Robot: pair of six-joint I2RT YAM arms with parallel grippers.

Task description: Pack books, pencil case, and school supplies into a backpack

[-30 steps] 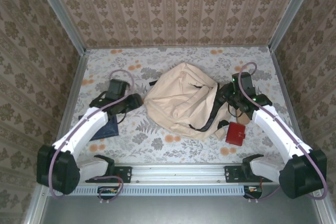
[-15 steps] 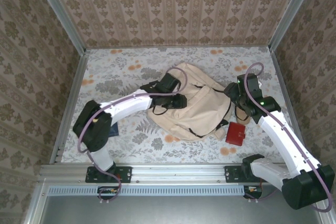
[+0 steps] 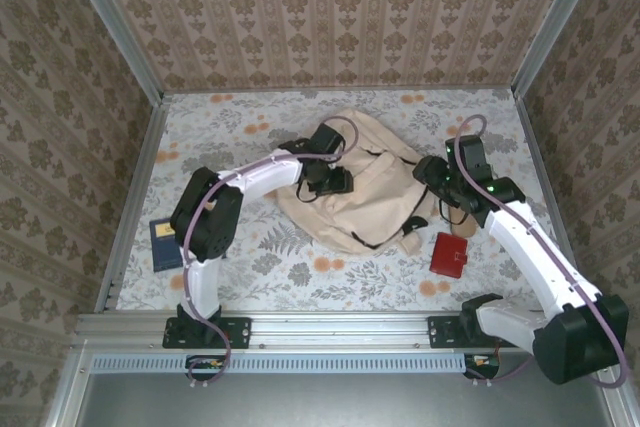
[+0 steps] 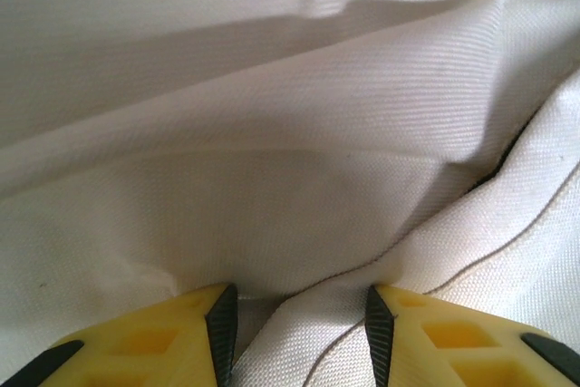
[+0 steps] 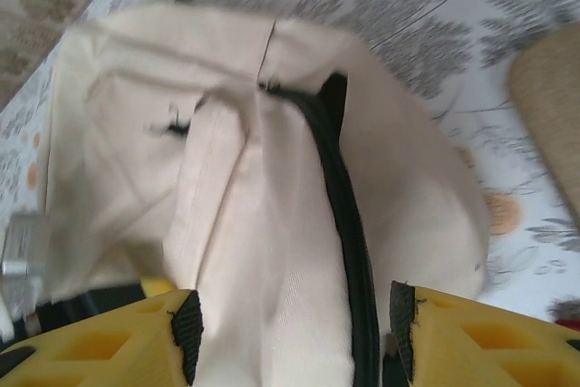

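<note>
Lying by the front-left corner: dark blue book [image 3: 165, 243], flat on the worktop [image 3: 300, 269].
Red pouch [image 3: 450, 254]: front right, just beside the backpack [image 3: 370, 212].
Backpack: cream, slumped mid-worktop.
Left tool [image 3: 335, 183]: pressed on the backpack's left part, half spread, a cloth fold between its fingers; whether it pinches, I cannot tell.
Right tool [image 3: 432, 175]: at the backpack's right side, wide, straddling the black zipper edge.
</note>
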